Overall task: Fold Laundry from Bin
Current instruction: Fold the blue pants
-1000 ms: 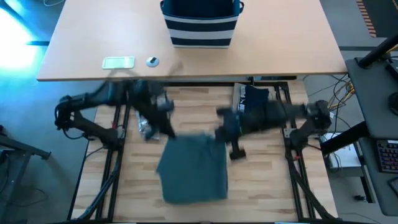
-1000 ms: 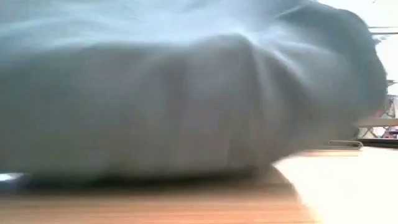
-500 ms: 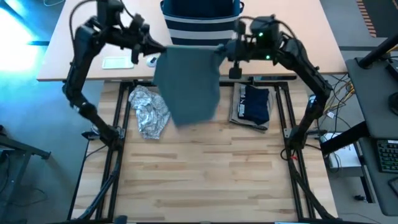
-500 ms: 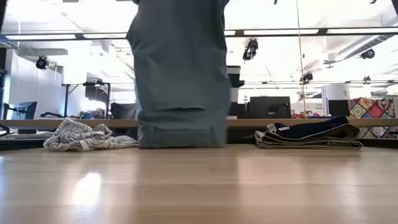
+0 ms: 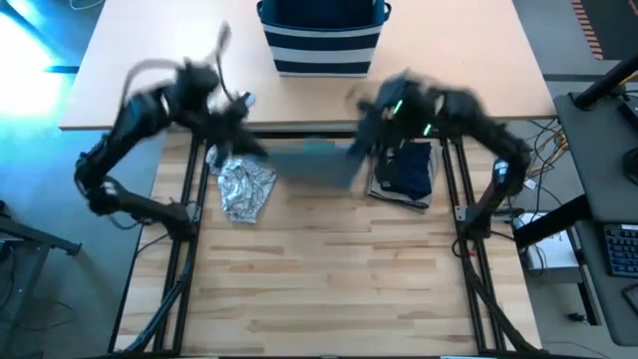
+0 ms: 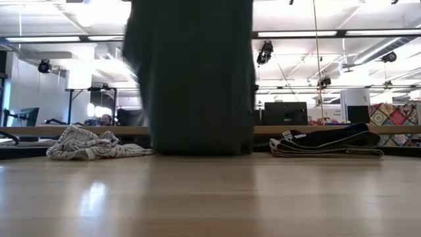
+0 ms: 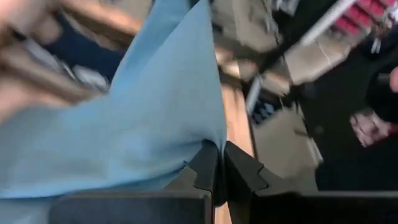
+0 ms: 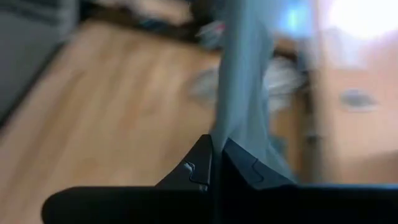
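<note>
Wood table point(image 5: 329, 279) front bare; left gripper point(image 7: 219, 180), right gripper point(image 8: 216, 163) fingers pinch teal garment point(image 6: 191, 79) corners.

Surface: light wooden table point(image 5: 329, 289) | On it: crumpled grey-white patterned garment point(image 5: 243, 187) lay well left of folded dark navy garment point(image 5: 404, 168) | Tan desk point(image 5: 150, 60) behind bore striped bin point(image 5: 321, 38)

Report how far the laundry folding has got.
Done: a navy garment lies folded flat on the table's right. In hand: the teal garment hangs between the left pincer and right pincer, both shut on its edge, its hem at the table. Left: folding it, then the crumpled patterned garment. Inside of the bin: cannot tell.
</note>
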{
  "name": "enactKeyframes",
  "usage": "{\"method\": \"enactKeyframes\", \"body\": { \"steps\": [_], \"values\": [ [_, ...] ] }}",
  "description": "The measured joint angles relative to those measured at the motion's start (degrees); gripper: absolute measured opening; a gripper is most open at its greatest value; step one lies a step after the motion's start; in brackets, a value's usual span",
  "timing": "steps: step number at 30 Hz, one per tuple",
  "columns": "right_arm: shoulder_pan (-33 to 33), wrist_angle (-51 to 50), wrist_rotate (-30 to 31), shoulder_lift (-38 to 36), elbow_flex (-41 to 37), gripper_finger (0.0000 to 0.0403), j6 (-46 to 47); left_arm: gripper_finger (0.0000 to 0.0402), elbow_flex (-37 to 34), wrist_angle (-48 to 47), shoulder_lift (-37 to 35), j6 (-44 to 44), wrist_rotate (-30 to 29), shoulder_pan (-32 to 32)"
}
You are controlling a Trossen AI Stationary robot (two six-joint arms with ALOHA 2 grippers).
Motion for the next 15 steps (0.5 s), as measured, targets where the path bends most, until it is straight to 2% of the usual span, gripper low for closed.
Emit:
{"method": "enactKeyframes", "body": {
  "steps": [4,8,12,15],
  "values": [
    [12.9,1.6,4.7,0.5,-6.8,0.0009,7.6,0.0000,-16.3,11.6,-7.6,-13.5,-9.7,-17.6],
    [23.6,7.7,8.7,0.2,-14.1,0.0009,17.5,0.0000,-28.9,26.6,-13.2,-26.6,-18.8,-34.9],
    [32.1,15.7,13.5,0.8,-22.6,0.0009,27.4,0.0000,-39.0,39.3,-13.9,-35.6,-28.3,-49.8],
    [36.4,22.8,15.8,1.1,-28.5,0.0009,33.7,0.0000,-45.0,46.8,-12.2,-41.5,-31.9,-57.5]
  ]
}}
